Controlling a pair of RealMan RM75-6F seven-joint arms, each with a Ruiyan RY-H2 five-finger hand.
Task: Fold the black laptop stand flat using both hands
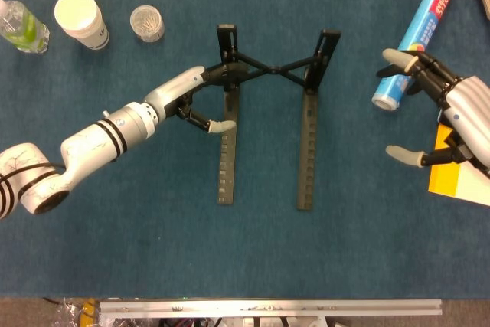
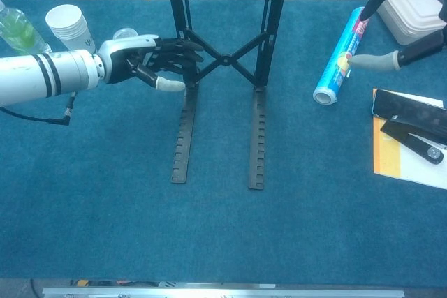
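The black laptop stand (image 1: pixel 305 151) stands unfolded at mid-table, two notched rails joined by a crossed brace (image 2: pixel 225 58) and two uprights at the far end. My left hand (image 1: pixel 200 99) is open over the left rail at its hinge, fingers over the top and thumb against the rail's outer side; the chest view shows this left hand (image 2: pixel 150 64) open at the same joint. My right hand (image 1: pixel 458 122) hovers open far to the right of the stand, fingers spread and touching nothing. In the chest view only parts of the right hand (image 2: pixel 419 50) show at the top right.
A blue roll (image 1: pixel 417 34) lies just left of the right hand. A yellow pad (image 1: pixel 459 181) with a black phone (image 2: pixel 408 106) lies under that hand. At the far left are a green bottle (image 1: pixel 19 27), a paper cup (image 1: pixel 80 18) and a small jar (image 1: pixel 146 22). A white box (image 2: pixel 412 15) sits at the back right.
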